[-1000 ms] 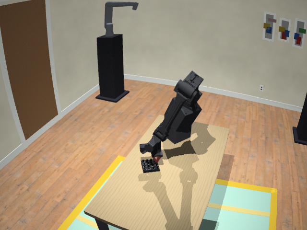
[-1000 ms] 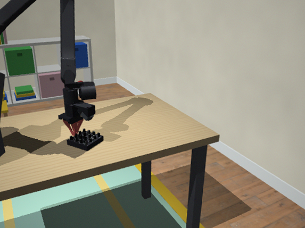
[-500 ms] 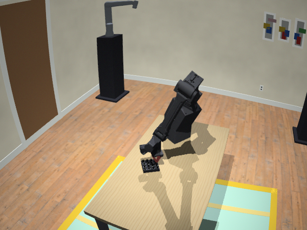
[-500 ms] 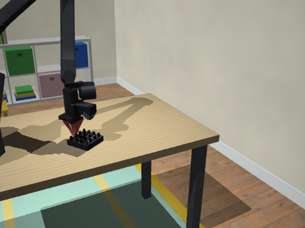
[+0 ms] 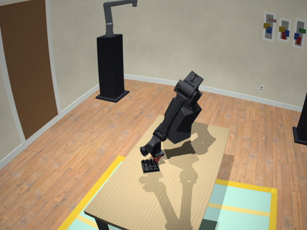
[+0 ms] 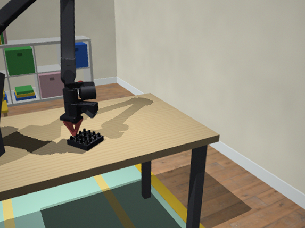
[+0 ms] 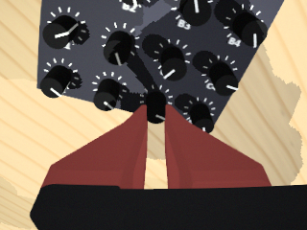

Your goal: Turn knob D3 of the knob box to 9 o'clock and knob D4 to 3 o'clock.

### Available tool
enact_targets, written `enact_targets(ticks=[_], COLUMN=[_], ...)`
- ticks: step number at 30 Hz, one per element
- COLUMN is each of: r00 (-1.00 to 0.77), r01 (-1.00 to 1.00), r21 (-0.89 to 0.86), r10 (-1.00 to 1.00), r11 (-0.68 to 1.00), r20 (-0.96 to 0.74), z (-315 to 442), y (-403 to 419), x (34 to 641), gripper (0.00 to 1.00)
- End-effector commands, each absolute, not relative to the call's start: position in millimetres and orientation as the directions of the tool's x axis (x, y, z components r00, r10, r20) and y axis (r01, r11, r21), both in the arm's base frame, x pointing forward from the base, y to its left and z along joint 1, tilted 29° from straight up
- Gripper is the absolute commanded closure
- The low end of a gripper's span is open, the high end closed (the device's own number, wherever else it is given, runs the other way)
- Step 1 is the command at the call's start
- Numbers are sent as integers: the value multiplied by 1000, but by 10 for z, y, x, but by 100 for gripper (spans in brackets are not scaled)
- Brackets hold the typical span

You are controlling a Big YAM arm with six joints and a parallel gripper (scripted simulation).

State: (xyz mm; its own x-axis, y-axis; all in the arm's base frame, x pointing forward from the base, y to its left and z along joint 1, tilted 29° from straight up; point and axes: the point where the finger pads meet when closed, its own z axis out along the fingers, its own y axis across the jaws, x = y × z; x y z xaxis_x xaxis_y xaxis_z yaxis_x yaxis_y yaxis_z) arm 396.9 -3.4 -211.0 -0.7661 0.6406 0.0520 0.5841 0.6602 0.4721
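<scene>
Wooden table point(image 5: 128, 198) point(image 6: 160, 119) point(image 7: 19, 134), black knob box point(image 5: 151, 170) point(image 6: 77, 145) point(image 7: 96, 69) on it, just below the frame's centre in the top view, left of centre and low in the exterior view. Wrist view has the box across the upper part, turned so its D row slopes down to the right.

Gripper point(image 5: 156, 161) point(image 6: 74, 135) point(image 7: 155, 114) points down at the box. Red fingers drawn in close, their tips clamped on knob D3 point(image 7: 155, 103), which sits mid-frame in the wrist view. Its white line runs right and slightly down in that picture.

Knob D4 point(image 7: 200, 115) just right of the right-hand finger's tip; its line shows only as a short stroke near the bottom edge of the cap, exact hour cannot be told. Knob D2 point(image 7: 106, 93) and knob D1 point(image 7: 54, 83) to the left, both lines toward the lower right. Behind D3, knob C3 point(image 7: 174, 66) has its line to the lower left; knob C4 point(image 7: 225, 81) has its line to the right, tipped slightly down
</scene>
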Motion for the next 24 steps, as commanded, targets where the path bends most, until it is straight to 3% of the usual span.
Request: enact_targets(ticks=[1,24], r00=[-828,-958], r01=[481,5], r21=[484,410], r10=[560,122], r11=[731,912], r20=[-23,-260], z=[-2074,-2073], y=[-46,-42], x=[4051,4049], gripper=[92,92])
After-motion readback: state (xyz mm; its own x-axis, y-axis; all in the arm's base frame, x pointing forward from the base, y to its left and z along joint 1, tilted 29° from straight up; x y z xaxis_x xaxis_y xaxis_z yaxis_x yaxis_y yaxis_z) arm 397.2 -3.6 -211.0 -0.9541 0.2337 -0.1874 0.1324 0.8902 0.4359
